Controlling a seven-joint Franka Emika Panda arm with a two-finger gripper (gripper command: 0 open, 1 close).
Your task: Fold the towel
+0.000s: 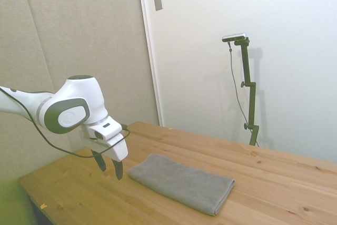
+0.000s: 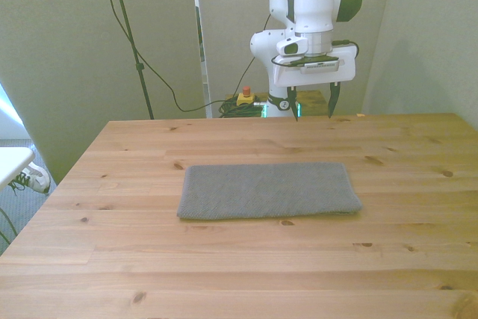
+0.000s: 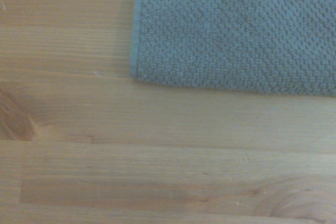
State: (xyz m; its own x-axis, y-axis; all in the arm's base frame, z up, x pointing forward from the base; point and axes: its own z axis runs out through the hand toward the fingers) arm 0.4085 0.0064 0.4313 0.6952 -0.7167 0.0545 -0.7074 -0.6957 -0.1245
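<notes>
The tool (image 2: pixel 312 101) is hovering released above the table (image 2: pixel 418 237), empty, just behind the towel (image 2: pixel 269 190) lying flat mid-table. It seems to be approaching; next it needs an edge grasp.

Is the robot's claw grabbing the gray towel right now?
No. In the side view the gripper hangs open above the table, beside the towel, holding nothing.
</notes>
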